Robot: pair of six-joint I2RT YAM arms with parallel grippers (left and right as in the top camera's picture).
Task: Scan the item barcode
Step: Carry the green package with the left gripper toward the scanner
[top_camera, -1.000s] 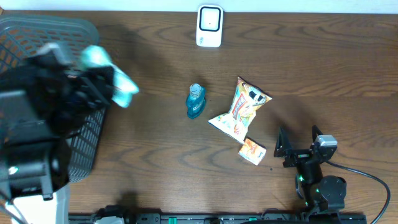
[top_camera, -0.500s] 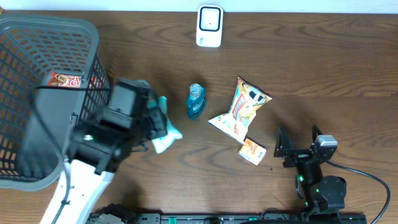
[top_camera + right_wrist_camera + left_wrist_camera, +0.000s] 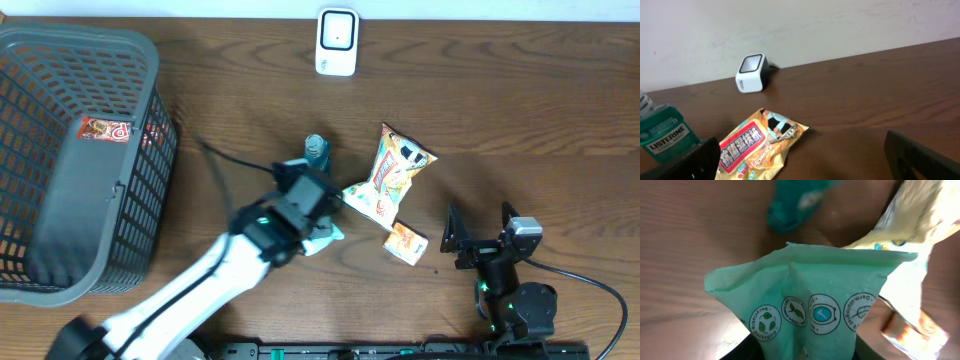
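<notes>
Progress, judged: item picked up, scan not yet made.

- Basket [image 3: 160, 180] is seen at table left; one red packet [image 3: 105, 128] lies in it.
- Left gripper [image 3: 312, 222] is clamped on a teal pouch [image 3: 805, 295], which is held just above the table centre. The pouch is close beside the mouthwash bottle [image 3: 317, 148] and the yellow snack bag [image 3: 390, 175].
- The pouch face shown to the wrist camera carries a row of round recycling marks. No barcode is seen there.
- Scanner [image 3: 337, 42] stands at the far edge, well apart from the pouch. Nothing is presented to its window.
- Left to do: the pouch is to be set down on the table and let go. Which side bears the code cannot be told.
- Right gripper [image 3: 480, 232] is parked at the near right with its jaws spread wide, nothing between them. A small orange packet [image 3: 406, 243] lies just beside it.

Surface: dark wood-grain table [image 3: 520, 110], glossy. Room: a plain pale wall [image 3: 840, 25] stands directly behind the far edge.
</notes>
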